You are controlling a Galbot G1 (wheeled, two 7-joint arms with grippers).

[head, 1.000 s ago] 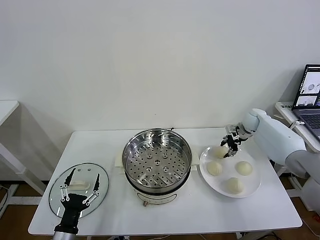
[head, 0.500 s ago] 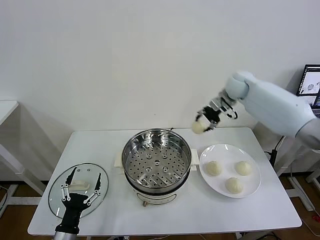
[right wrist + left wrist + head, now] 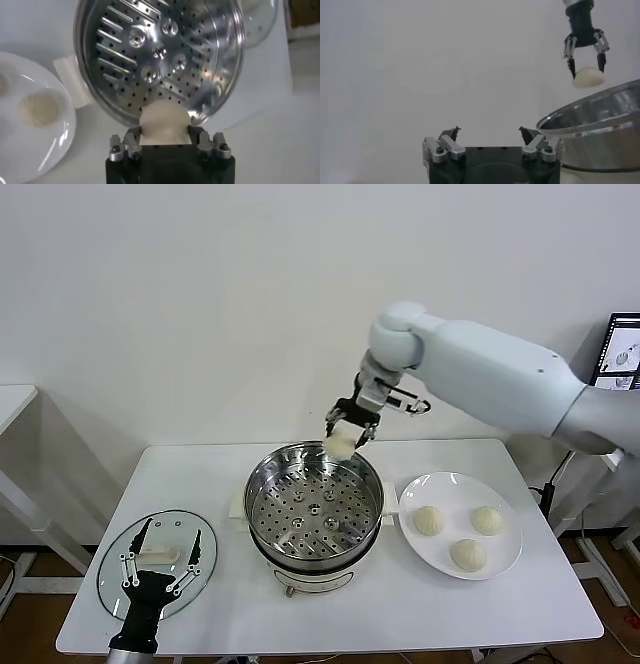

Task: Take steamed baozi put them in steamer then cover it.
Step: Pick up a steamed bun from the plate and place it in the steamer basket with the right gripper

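My right gripper is shut on a cream-white baozi and holds it in the air over the far rim of the steel steamer. In the right wrist view the baozi sits between the jaws above the steamer's perforated tray. Three more baozi lie on the white plate to the steamer's right. The glass cover lies flat on the table at the front left. My left gripper is open and hovers over the cover's whitish handle. The left wrist view shows the right gripper and its baozi far off.
The white table holds the steamer, plate and cover. A laptop stands on a side table at the far right. A white wall is behind.
My right gripper lifted one baozi off the plate and carried it left, from above the plate to above the steamer's far rim. The left arm has not moved.
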